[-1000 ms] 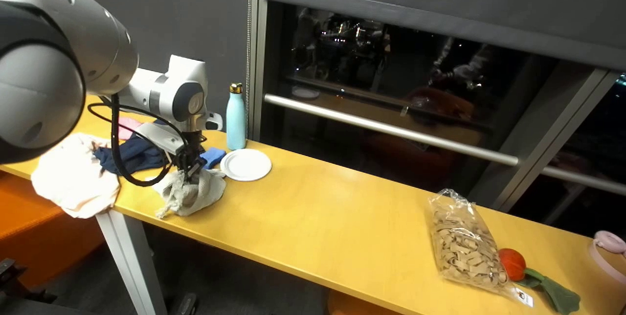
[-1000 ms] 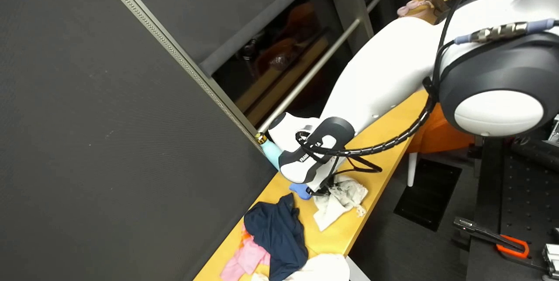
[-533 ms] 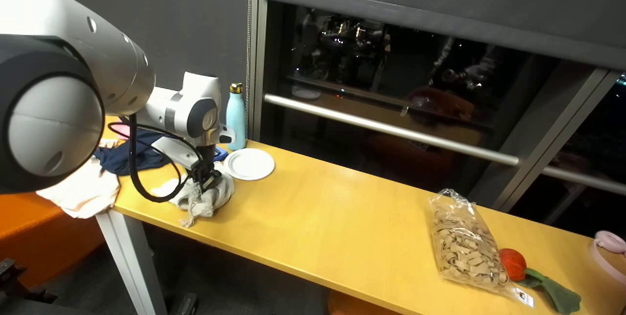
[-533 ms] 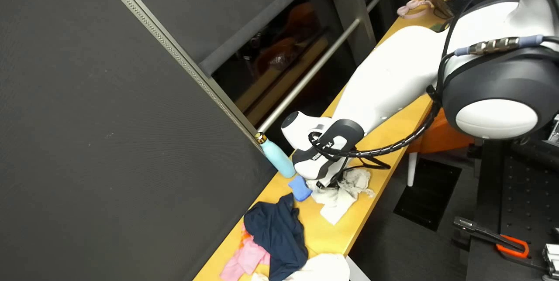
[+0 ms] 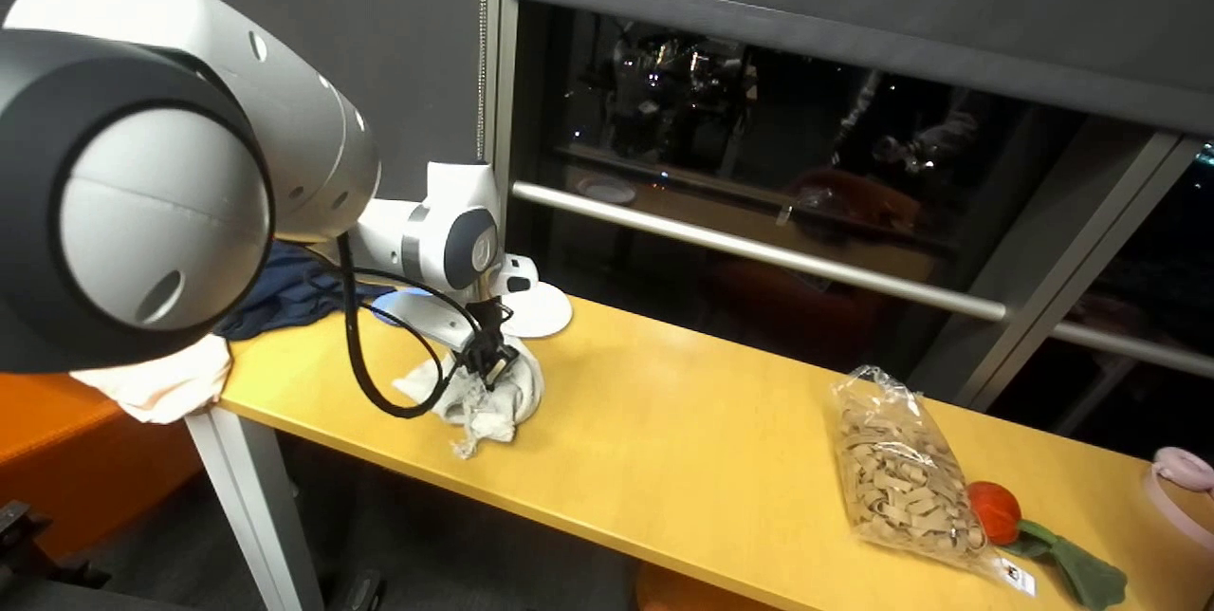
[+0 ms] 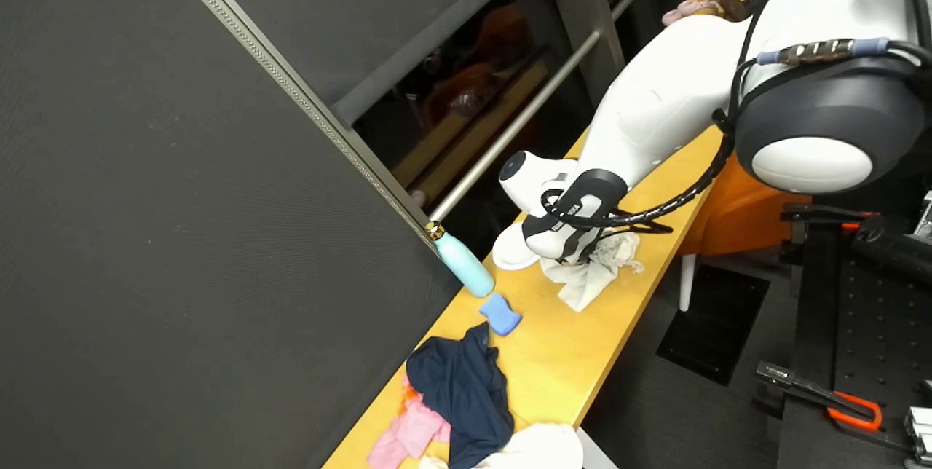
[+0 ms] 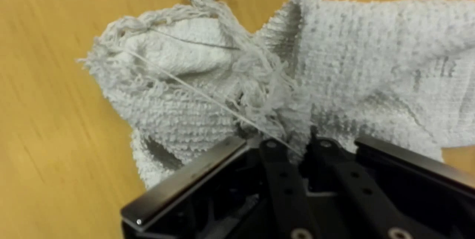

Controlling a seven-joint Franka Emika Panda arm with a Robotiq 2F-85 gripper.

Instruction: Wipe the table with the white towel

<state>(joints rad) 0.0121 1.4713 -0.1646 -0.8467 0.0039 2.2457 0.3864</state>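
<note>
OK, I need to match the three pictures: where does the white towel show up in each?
In an exterior view: the white towel is left of centre, below mid-height.
In an exterior view: the white towel is right of centre, a little below mid-height, partly hidden.
In the wrist view: the white towel fills much of the picture, running off the right edge, with the gripper at the bottom.
Shared landmark: the yellow table underneath it.

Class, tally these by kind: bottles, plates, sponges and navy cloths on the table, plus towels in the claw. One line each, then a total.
Bottle: 1
Plate: 1
Sponge: 1
Navy cloth: 1
Towel in the claw: 1
Total: 5
</note>
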